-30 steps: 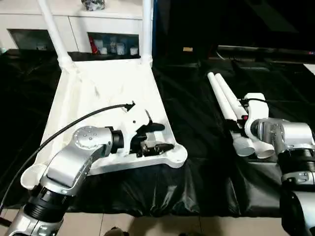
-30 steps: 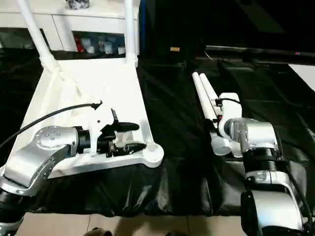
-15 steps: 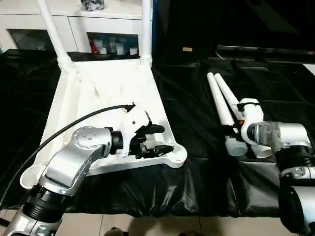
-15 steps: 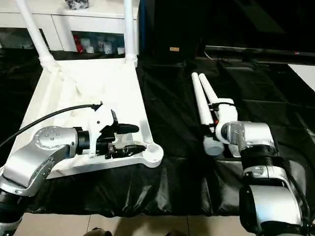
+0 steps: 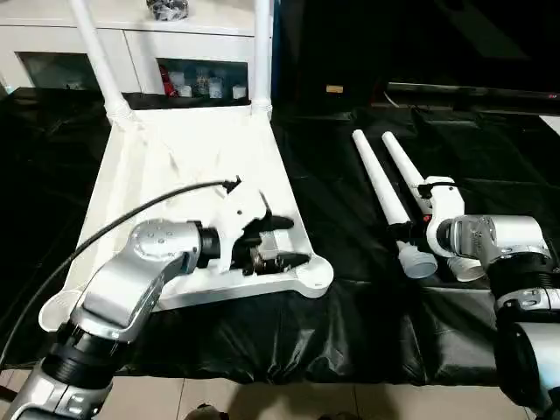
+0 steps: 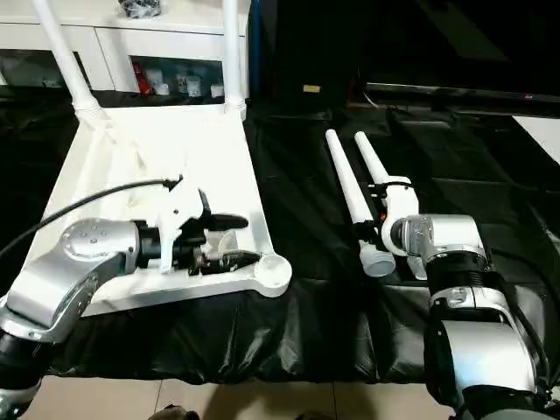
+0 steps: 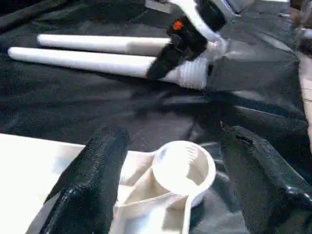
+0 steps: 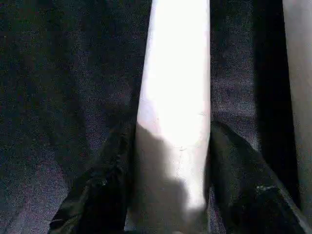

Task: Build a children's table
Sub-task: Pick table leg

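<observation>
The children's table top (image 5: 184,149) lies upside down on black cloth, with two white legs (image 5: 94,52) (image 5: 261,52) standing in its far corner sockets. My left gripper (image 5: 284,242) hovers open just over the near right corner socket (image 7: 183,168), one finger on each side of it. Two loose legs lie on the cloth to the right. My right gripper (image 5: 404,233) is shut on the left one (image 5: 376,179) near its thick threaded end, and its fingers (image 8: 112,165) press both sides of the tube. The other loose leg (image 5: 402,166) lies beside it.
A white cabinet (image 5: 140,44) with open shelves stands behind the table top. The black cloth (image 5: 350,332) hangs over the front edge down to a tiled floor. A black cable (image 5: 131,223) arcs over my left forearm.
My right gripper has closed around one loose leg and dragged it to the left, away from the other leg. The left gripper has stayed at the corner socket.
</observation>
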Available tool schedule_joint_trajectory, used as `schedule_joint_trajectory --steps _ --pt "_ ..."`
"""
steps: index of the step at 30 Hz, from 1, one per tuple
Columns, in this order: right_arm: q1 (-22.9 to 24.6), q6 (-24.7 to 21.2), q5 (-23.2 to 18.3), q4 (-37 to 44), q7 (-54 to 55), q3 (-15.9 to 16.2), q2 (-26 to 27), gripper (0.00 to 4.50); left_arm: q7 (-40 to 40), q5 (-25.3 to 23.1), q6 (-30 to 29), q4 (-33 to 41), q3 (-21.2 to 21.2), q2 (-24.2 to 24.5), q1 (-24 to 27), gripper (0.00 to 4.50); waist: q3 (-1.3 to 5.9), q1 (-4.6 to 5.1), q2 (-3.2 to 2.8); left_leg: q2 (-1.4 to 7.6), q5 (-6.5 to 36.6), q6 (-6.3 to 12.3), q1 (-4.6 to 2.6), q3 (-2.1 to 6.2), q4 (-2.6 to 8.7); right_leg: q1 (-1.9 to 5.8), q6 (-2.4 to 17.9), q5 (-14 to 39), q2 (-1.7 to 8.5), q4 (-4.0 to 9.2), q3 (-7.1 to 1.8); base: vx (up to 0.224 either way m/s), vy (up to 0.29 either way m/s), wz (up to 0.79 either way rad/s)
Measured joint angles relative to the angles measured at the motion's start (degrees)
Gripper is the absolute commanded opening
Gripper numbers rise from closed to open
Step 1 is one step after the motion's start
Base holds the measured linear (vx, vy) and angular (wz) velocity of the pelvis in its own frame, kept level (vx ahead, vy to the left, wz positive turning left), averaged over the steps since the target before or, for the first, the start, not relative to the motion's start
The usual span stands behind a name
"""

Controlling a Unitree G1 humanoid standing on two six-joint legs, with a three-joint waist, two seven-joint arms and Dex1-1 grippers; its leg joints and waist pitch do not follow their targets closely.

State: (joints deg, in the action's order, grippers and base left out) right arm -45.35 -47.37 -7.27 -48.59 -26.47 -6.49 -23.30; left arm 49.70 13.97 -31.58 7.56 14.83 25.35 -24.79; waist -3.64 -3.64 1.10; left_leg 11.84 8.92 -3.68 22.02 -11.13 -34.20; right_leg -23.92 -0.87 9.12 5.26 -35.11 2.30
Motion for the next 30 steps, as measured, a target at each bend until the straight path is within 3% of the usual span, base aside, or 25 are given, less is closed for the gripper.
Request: schedule_joint_trajectory --steps 5,7,9,14,17,23,30 --pt "1.6 1.9 -2.0 1.3 -0.5 -2.4 0.4 1.91 -3.7 -0.4 0.9 -2.5 -0.9 -3.2 -1.7 3.42 -0.01 -0.11 0.01 0.00 0.0 0.00 0.02 0.02 -0.03 -0.01 0.0 0.0 0.00 0.00 0.01 0.000 0.000 0.00" --pt "5.3 7.3 -5.1 5.4 -1.7 -6.4 2.4 1.91 -9.0 -0.4 1.0 -5.9 -4.0 -8.0 -3.8 3.42 -0.03 -0.40 -0.06 0.00 0.0 0.01 0.05 -0.05 -0.05 -0.05 0.0 0.0 0.01 0.01 -0.02 0.000 0.000 0.00" --pt "8.1 10.9 -8.1 10.0 -4.0 -7.7 4.4 1.91 -12.6 0.3 1.0 -8.5 -6.2 -11.7 -6.1 3.42 -0.03 -0.70 -0.22 0.00 0.0 0.01 0.06 -0.02 -0.07 -0.05 0.0 -0.1 0.01 0.01 -0.01 0.000 0.000 0.00" --pt "14.6 14.0 -13.8 22.3 -10.8 -9.8 5.7 1.90 -17.2 5.2 -1.4 -13.7 -11.8 -18.0 -10.4 3.42 0.05 -1.61 -0.41 0.01 0.0 0.02 0.07 -0.07 -0.03 -0.01 0.3 -0.2 0.00 0.03 0.07 0.000 0.000 0.00" --pt "18.2 12.5 -18.0 29.3 -14.7 -10.0 6.6 1.90 -20.0 8.7 -4.8 -17.3 -15.0 -22.5 -12.7 3.42 0.05 -1.95 -0.42 0.02 0.0 0.04 0.12 -0.06 -0.03 -0.01 0.3 -0.2 0.00 0.11 0.10 0.000 0.000 0.00" --pt "24.4 11.8 -24.5 39.6 -21.8 -8.3 8.4 1.89 -20.5 12.8 -8.1 -22.9 -16.4 -27.4 -15.3 3.42 0.05 -2.44 -0.41 0.02 0.0 0.05 0.17 0.01 -0.01 -0.04 0.0 -0.1 0.04 0.20 0.11 0.000 0.000 0.00" --pt "27.1 9.9 -27.3 46.4 -24.6 -6.1 8.5 1.89 -19.2 19.7 -12.2 -22.0 -19.7 -30.3 -16.7 3.42 0.04 -2.68 -0.38 0.02 0.0 0.05 0.14 0.07 -0.01 0.00 -0.1 0.0 0.04 0.20 0.14 0.000 0.000 0.00"
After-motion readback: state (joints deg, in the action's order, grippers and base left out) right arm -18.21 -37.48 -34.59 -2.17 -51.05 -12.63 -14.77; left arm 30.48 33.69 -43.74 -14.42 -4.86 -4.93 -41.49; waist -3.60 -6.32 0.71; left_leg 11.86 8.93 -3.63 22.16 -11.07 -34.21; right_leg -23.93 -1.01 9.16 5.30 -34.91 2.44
